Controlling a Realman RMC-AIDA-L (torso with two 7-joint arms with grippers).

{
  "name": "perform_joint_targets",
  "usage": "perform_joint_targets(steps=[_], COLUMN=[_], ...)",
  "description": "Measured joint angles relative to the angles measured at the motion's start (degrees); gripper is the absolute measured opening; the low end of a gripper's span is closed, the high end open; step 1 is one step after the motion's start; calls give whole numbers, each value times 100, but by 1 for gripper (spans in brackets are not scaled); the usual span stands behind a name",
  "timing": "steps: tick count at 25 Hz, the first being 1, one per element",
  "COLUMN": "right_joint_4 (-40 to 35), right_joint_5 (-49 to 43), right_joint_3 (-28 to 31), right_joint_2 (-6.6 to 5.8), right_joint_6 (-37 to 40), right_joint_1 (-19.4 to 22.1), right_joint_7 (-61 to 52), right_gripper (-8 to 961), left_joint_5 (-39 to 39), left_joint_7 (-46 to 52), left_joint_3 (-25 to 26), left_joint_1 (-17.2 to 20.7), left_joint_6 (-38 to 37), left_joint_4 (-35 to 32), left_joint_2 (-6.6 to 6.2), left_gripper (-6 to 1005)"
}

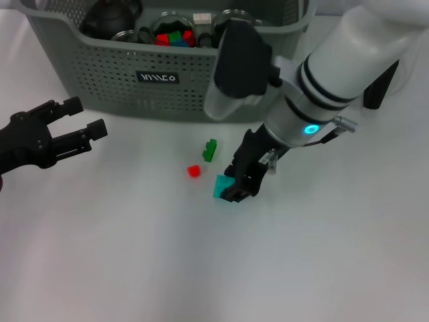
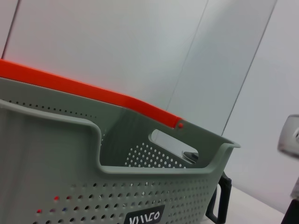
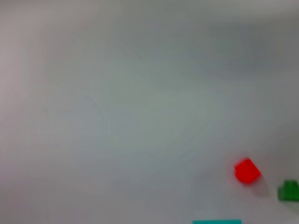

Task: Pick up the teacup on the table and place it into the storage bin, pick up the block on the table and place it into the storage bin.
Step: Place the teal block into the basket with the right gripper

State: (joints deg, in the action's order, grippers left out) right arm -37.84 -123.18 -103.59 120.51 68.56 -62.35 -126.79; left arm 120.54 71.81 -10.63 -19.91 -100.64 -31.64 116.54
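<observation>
Fingertips of the right gripper (image 1: 236, 188) hold the teal block (image 1: 222, 186). Left gripper (image 1: 84, 117) spread, empty. Bin (image 1: 161, 80) cut off behind.

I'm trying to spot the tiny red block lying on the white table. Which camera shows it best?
The right wrist view: the small red block shows largest there, with bare table around it and a green block nearby. The head view shows the red block whole but tiny, left of the right gripper. The left wrist view misses it.
</observation>
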Motion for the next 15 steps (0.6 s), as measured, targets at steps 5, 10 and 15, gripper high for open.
perform_joint_targets(steps=[5,10,15], right_joint_4=[-1176,-2447,-3347], right_joint_5=[-158,-241,563], right_joint_3=[915,2211,3308], right_joint_2=[-87,-70,-48], right_joint_6=[646,1490,2242], right_joint_1=[706,1504,1990], right_joint_7=[109,311,650], right_gripper=[405,400,396], left_joint_5=[-15,-19,-22], left_joint_7=[2,17,31], left_joint_3=[-1,-1,-1], left_joint_1=[20,23,-18], left_joint_6=[-4,-23,-15], left_joint_4=[-2,-8,-4], left_joint_2=[-2,-15,-23], left_gripper=[860,860,860])
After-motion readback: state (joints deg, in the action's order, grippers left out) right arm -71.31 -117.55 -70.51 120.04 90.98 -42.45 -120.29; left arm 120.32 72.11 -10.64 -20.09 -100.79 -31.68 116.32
